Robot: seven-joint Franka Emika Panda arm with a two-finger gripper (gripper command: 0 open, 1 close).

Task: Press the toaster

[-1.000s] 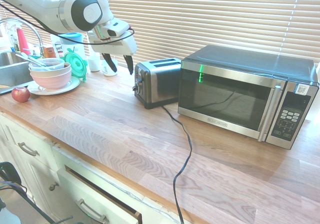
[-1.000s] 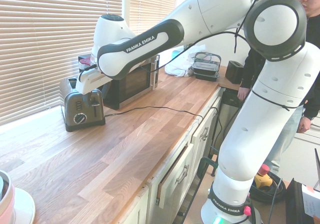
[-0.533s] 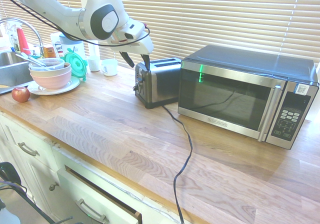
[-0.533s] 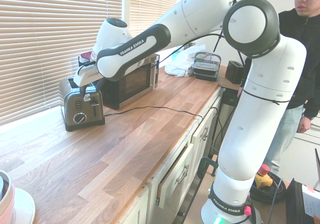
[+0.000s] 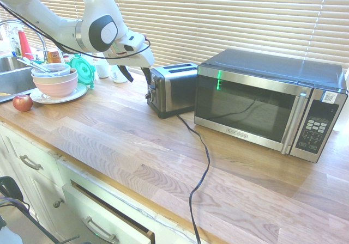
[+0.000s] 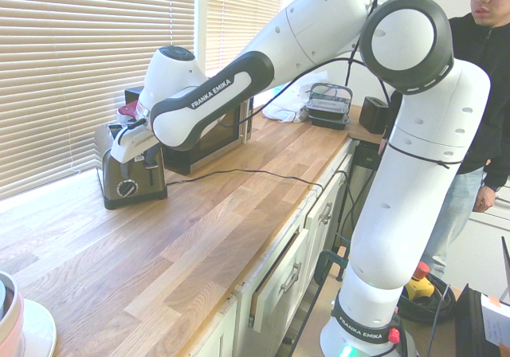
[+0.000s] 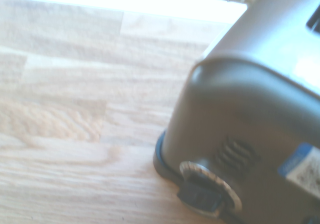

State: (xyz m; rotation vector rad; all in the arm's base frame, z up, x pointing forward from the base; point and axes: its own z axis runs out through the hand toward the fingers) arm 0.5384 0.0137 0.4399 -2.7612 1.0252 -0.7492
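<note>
The toaster (image 5: 173, 89) is a small steel box with a steel top and two slots, standing left of the microwave; its black end face with lever and knob shows too (image 6: 134, 180). My gripper (image 5: 136, 74) hangs open at that end face, one finger just off the toaster's upper corner, the other further out over the counter. From the other side the gripper (image 6: 142, 159) sits low in front of the lever end, hiding part of it. The wrist view shows the toaster's dark end (image 7: 240, 134) and its round knob (image 7: 205, 194) very close, blurred.
A large steel-and-black microwave (image 5: 267, 99) stands right of the toaster, whose black cord (image 5: 199, 162) runs over the counter's front edge. Stacked bowls on a plate (image 5: 54, 80), an apple (image 5: 22, 102) and a sink (image 5: 8, 69) are at the left. A person (image 6: 486, 94) stands beyond the counter's end.
The gripper swung in above the toaster's lever end, then dropped lower and drew slightly back along that end face. It stayed open throughout. The toaster has not moved.
</note>
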